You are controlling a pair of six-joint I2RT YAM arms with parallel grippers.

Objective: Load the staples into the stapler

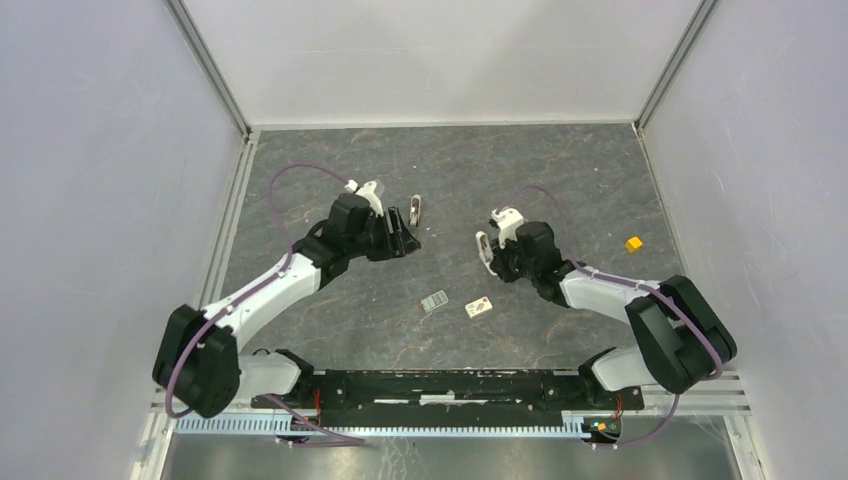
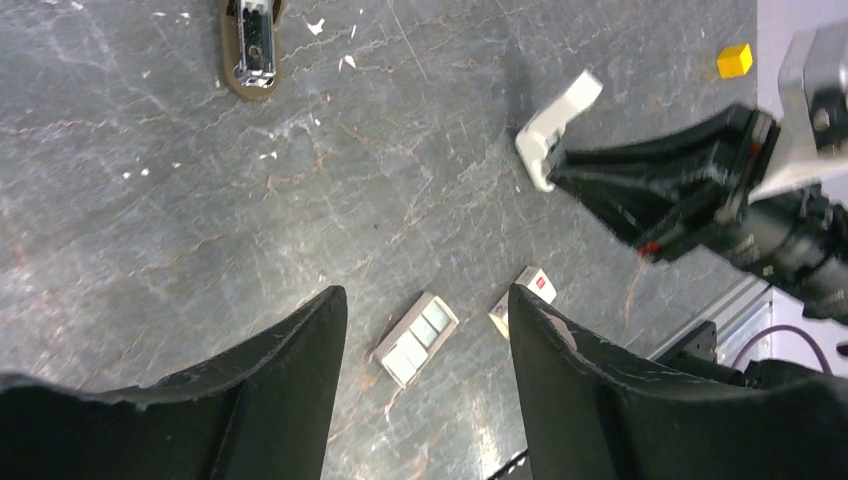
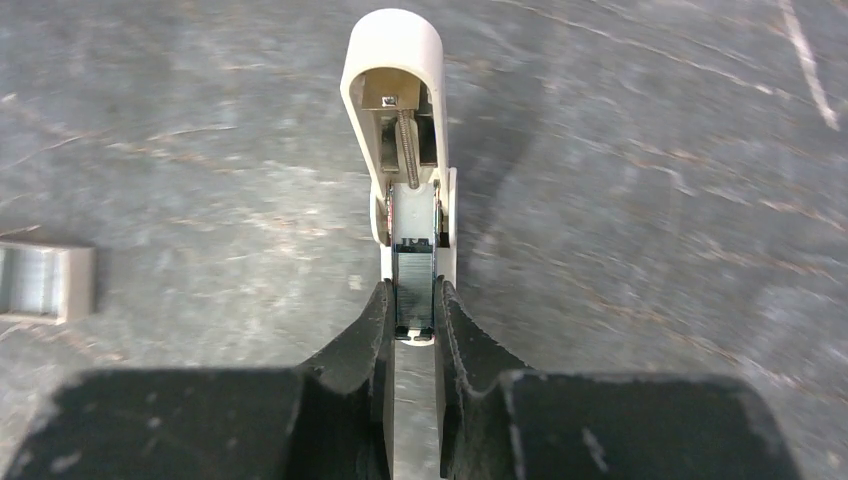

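Grey marbled tabletop (image 1: 560,180). Right end effector (image 3: 414,305) clamped on the white stapler (image 3: 395,90); lid swung up, spring exposed (rear of body hidden between the fingers). Left end effector (image 2: 428,297) apart, holding nothing. Staples lie lower centre of the left wrist view: grey strip (image 2: 415,338), and white box (image 2: 532,287) partly hidden by a finger. Brown-and-metal piece (image 2: 250,50) upper left, cut off.
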